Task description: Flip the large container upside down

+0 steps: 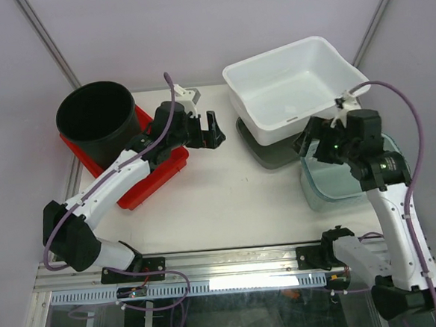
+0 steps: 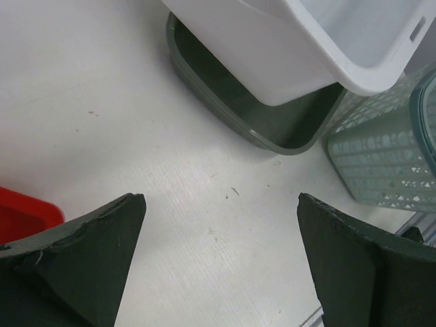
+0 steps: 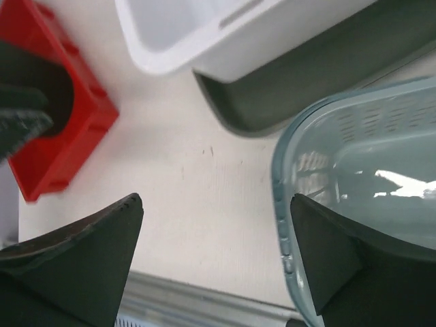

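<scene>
The large white tub [image 1: 295,83] stands open side up at the back right, resting partly on a grey-green tray [image 1: 266,151]. It also shows in the left wrist view [image 2: 306,48] and in the right wrist view [image 3: 197,34]. My left gripper [image 1: 205,134] is open and empty above the table's middle, left of the tub; its jaws stand wide apart over bare table [image 2: 219,199]. My right gripper [image 1: 310,142] is open and empty, just in front of the tub, above the near left rim of a teal basket [image 3: 361,170]; in the wrist view it shows over the table [image 3: 215,199].
A black round bucket [image 1: 95,120] stands upright on a red tray [image 1: 140,180] at the back left. The teal perforated basket [image 1: 346,181] sits at the right, in front of the tub. The grey-green tray [image 2: 272,119] juts out under the tub's near side.
</scene>
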Controlling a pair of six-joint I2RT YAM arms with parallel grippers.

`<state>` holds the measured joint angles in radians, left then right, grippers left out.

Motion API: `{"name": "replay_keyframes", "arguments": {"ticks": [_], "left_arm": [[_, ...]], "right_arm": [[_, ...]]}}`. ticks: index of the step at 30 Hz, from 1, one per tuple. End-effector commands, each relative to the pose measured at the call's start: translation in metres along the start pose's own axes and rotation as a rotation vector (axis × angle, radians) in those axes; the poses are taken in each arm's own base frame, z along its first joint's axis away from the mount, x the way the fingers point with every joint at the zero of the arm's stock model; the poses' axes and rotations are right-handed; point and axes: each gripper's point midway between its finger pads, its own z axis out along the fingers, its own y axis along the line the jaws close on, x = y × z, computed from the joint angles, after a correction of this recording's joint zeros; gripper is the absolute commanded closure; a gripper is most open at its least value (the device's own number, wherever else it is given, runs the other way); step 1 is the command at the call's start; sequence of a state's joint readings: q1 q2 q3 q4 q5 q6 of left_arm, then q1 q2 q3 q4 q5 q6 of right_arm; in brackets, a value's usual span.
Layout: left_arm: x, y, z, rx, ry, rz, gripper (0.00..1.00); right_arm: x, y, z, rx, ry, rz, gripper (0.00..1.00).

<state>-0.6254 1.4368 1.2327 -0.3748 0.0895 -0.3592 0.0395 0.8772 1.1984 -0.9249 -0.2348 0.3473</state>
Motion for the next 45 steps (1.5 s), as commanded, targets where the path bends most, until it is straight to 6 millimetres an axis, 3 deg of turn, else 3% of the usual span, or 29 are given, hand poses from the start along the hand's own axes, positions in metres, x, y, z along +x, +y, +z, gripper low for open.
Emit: {"name": "replay_keyframes", "arguments": {"ticks": [1,3,6,12,17,20,24,26,29,32,38,39,43,45], "left_arm": [[-0.026,0.002,-0.016,-0.011,-0.094,-0.046,0.01],[-0.024,0.004,-0.014,-0.020,-0.090,-0.057,0.01],[-0.020,0.006,-0.012,-0.027,-0.088,-0.074,0.01],[-0.015,0.001,-0.006,0.012,-0.074,-0.086,0.01],[-0.014,0.002,-0.002,0.014,-0.067,-0.084,0.01],[-0.012,0.002,-0.001,0.020,-0.063,-0.073,0.01],[-0.009,-0.006,0.000,0.065,-0.049,-0.057,0.01],[-0.009,-0.010,-0.001,0.090,-0.041,-0.054,0.01],[-0.006,-0.012,0.000,0.101,-0.033,-0.057,0.01],[0.004,-0.006,0.009,0.089,-0.004,-0.062,0.01],[0.013,-0.005,0.014,0.099,0.019,-0.059,0.01],[0.014,-0.005,0.015,0.097,0.022,-0.064,0.01],[0.012,-0.006,0.015,0.099,0.014,-0.073,0.01],[0.008,-0.007,0.013,0.101,0.002,-0.067,0.01]], "right_arm": [[0.046,0.003,0.027,0.083,0.153,-0.080,0.07],[0.064,-0.005,0.033,0.184,0.203,-0.129,0.07],[0.071,-0.009,0.035,0.247,0.207,-0.165,0.08],[0.064,-0.002,0.029,0.223,0.175,-0.163,0.11],[0.048,0.004,0.009,0.194,0.100,-0.139,0.12],[0.045,-0.013,0.002,0.271,0.068,-0.148,0.12],[0.056,-0.053,0.001,0.485,0.128,-0.196,0.16],[0.061,-0.059,0.004,0.527,0.165,-0.213,0.16],[0.071,-0.052,0.016,0.467,0.218,-0.235,0.19],[0.085,-0.048,0.027,0.439,0.294,-0.243,0.28],[0.103,-0.037,0.034,0.375,0.380,-0.218,0.62],[0.104,-0.035,0.034,0.356,0.384,-0.215,0.64],[0.109,-0.021,0.033,0.260,0.394,-0.206,0.63],[0.113,-0.021,0.033,0.254,0.407,-0.205,0.50]]}}
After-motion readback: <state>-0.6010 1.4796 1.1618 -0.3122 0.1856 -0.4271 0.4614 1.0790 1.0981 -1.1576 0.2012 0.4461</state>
